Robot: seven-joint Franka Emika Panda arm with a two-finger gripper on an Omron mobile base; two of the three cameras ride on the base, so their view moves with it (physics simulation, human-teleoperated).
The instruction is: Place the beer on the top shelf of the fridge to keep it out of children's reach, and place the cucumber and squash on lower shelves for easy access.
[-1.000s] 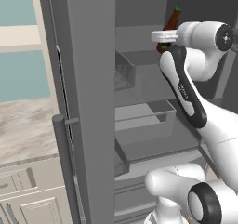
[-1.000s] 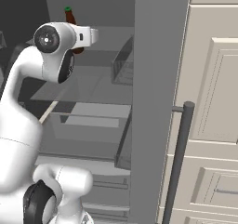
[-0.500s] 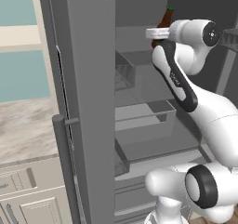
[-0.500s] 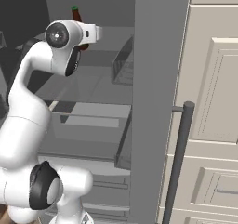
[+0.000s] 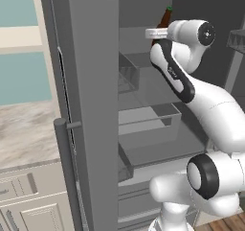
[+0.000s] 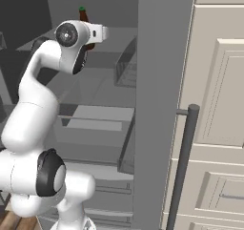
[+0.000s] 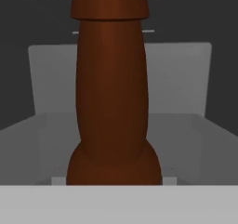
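The beer (image 5: 165, 20) is a brown bottle held upright, high up inside the open fridge (image 5: 91, 105). My gripper (image 5: 158, 33) is shut on its lower body, with the wrist level behind it. From the right side, the beer (image 6: 84, 16) rises above the white wrist, over a grey shelf (image 6: 112, 57) in the upper part of the fridge. In the hand view the beer (image 7: 111, 88) stands close and centred, with a pale grey ledge (image 7: 186, 139) and the dark back wall behind it.
A clear bin (image 5: 136, 76) sits on a shelf below the bottle, and a larger drawer (image 5: 153, 124) lies lower. The fridge door edge with its bar handle (image 5: 67, 172) stands at the left. Cream cabinet fronts and a dark bar handle (image 6: 183, 162) are at the right.
The arm has carried the beer a little deeper into the fridge. The grip on the bottle is unchanged.
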